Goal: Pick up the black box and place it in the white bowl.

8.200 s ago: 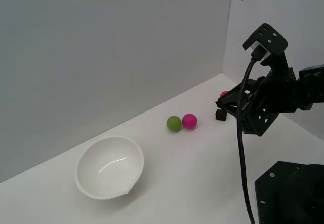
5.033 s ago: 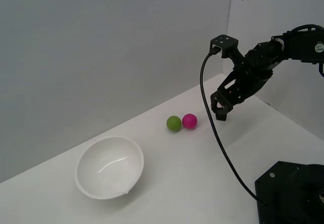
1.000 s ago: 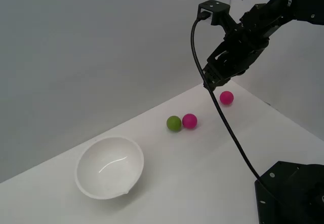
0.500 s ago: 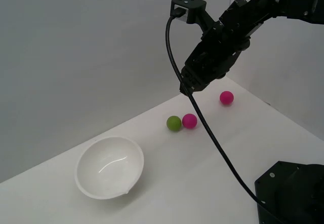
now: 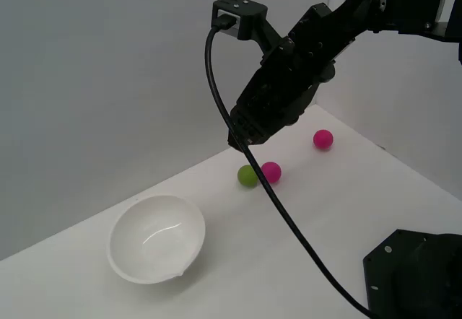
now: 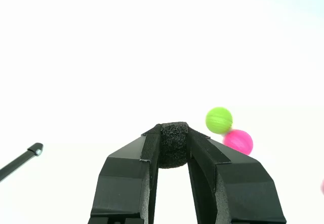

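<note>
With the black box [image 6: 174, 144] clamped between the tips of the hand [image 6: 174, 150] and carried aloft above the bench [image 5: 303, 218], pick-up is done; release into the white bowl [image 5: 156, 238], well apart, remains.

The arm reaches in from the exterior view's right, high above the table, angled downward toward the exterior view's left. A thick black cable hangs from its wrist. The gripper [image 6: 174, 148] is raised clear of the surface, its jaws pinched against the black box [image 6: 174, 144] held at their tips.
</note>
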You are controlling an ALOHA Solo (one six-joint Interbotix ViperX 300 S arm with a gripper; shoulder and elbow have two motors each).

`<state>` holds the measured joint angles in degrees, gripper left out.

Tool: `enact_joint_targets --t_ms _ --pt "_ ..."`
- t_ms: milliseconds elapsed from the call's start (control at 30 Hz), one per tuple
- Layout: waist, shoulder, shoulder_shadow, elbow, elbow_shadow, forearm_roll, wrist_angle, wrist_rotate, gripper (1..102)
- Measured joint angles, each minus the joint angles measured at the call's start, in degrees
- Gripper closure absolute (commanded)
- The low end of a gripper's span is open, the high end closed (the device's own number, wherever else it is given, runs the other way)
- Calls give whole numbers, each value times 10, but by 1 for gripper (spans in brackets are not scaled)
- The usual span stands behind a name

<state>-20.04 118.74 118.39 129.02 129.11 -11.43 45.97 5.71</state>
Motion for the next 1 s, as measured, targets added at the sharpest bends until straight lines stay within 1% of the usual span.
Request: enact_joint_targets --t_ms 100,167,233,300,467,600,700,833,1000 --pt "-23 -9 -9 0 -1 0 -11 -10 100" --pt "-36 -11 -10 -1 -1 0 -17 -11 100" --pt "-46 -15 -16 -1 -1 0 -23 -20 100" --pt "-54 -20 -20 -1 -1 0 -30 -22 100" --pt "-76 -21 -22 -1 -2 -1 -41 -40 100" --pt "-91 -31 -31 -3 -4 -1 -44 -41 100" --pt "-103 -34 -35 -7 -8 -1 -52 -51 100" --pt "-113 -42 -43 -11 -11 -1 -62 -51 100" --pt "-142 -62 -63 -20 -19 -1 -77 -51 100"
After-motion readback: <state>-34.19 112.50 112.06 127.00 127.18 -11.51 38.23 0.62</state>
